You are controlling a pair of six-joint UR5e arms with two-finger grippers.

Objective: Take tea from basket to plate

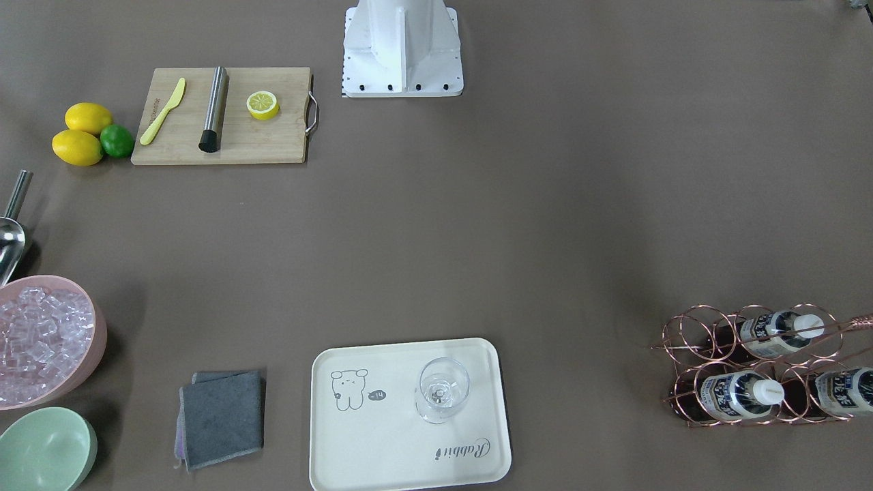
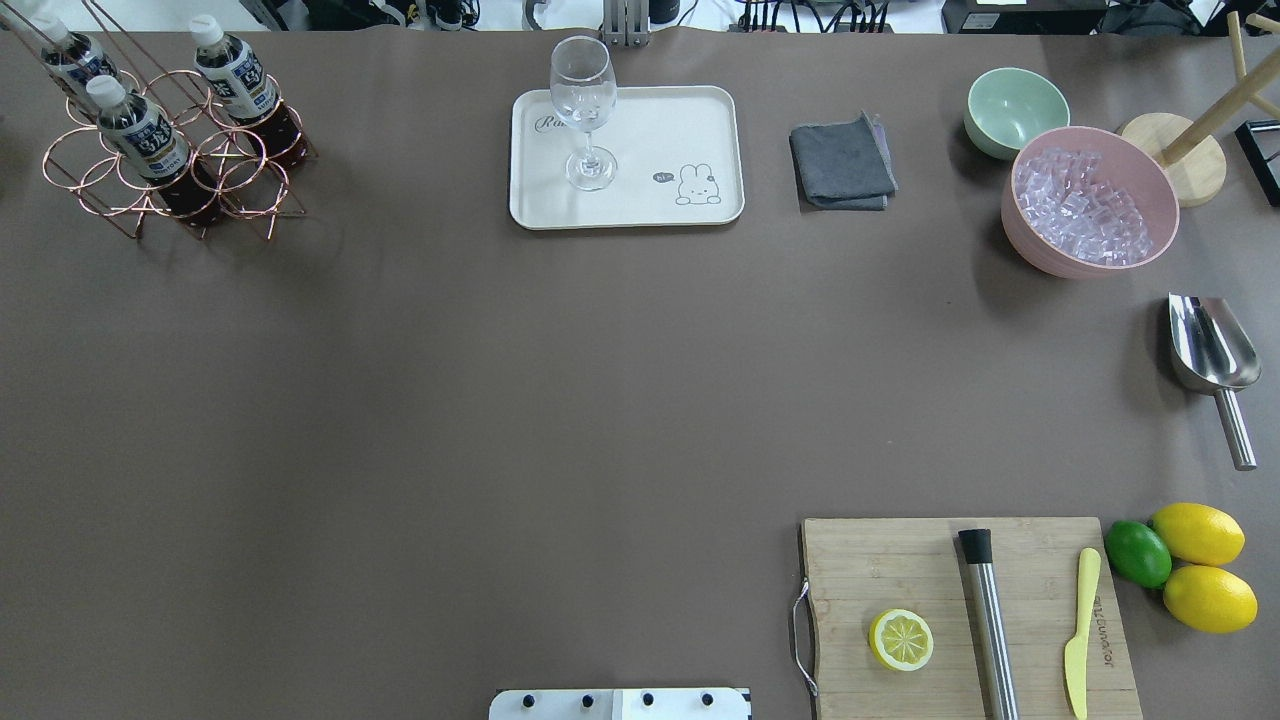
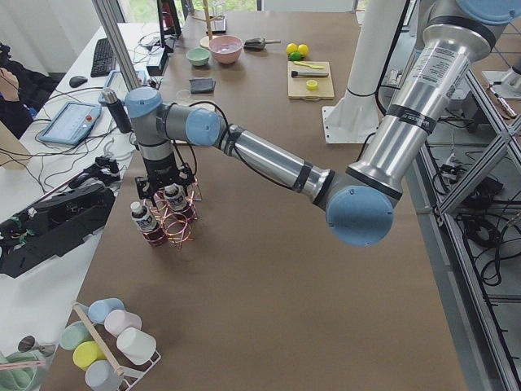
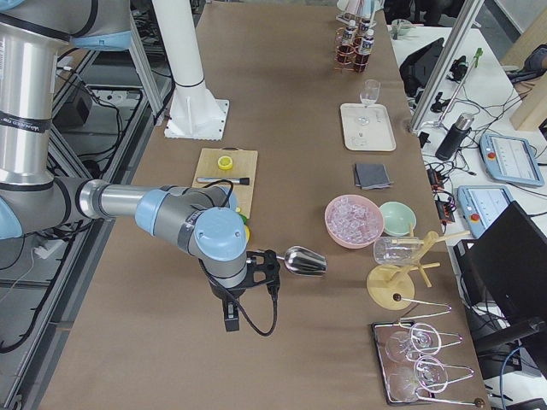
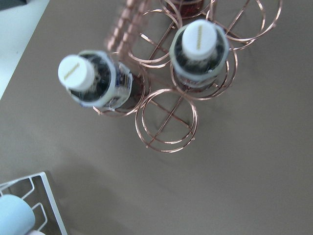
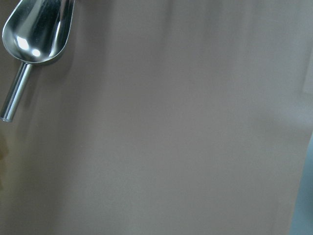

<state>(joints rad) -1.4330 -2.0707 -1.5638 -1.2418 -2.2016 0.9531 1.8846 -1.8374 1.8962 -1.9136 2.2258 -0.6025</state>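
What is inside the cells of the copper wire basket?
Three tea bottles stand in the basket; other cells show only wire. Bottle bases are hidden from above.

I've got the left arm (image 3: 269,159) stretched far out, forearm near level. The left wrist (image 3: 145,106) is bent so the left gripper (image 3: 167,186) points straight down and hangs high. The right arm (image 4: 128,205) sits folded in closer with its forearm level, and the right gripper (image 4: 263,270) is a dark block just off the wrist, also high. Both show only in the side views, and the jaws stand open on both.
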